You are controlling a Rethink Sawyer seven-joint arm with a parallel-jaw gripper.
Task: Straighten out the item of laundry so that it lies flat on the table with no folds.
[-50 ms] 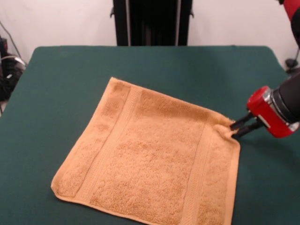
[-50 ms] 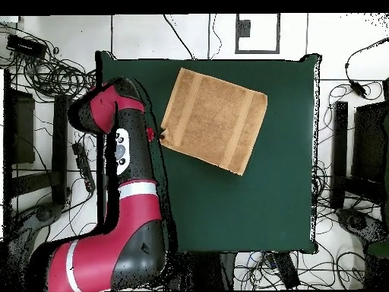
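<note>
Lying spread on the dark green surface (image 1: 56,84), the golden-orange towel (image 1: 150,154) is almost flat and turned at an angle to the edges of the surface. In the front view its far corner points toward the far side, its left corner is rounded and sits near the front left, and its near edge runs out of the bottom of the picture. Two flat woven bands cross it, one near the left edge and one near the right edge. The cloth is smooth in the middle; only at the right corner there are small wrinkles, where it is a little gathered.

The jaws (image 1: 236,130) come in from the right side, low over the surface, and they are clenched on this right corner of the towel. Behind them are the red wrist (image 1: 265,112) and the black part of the arm.

In the overhead view the towel (image 2: 214,118) lies in the upper middle part of the surface (image 2: 251,205), and the red and black arm (image 2: 125,175) stands along the left edge, with the jaws (image 2: 162,137) meeting the towel's lower left corner.
</note>
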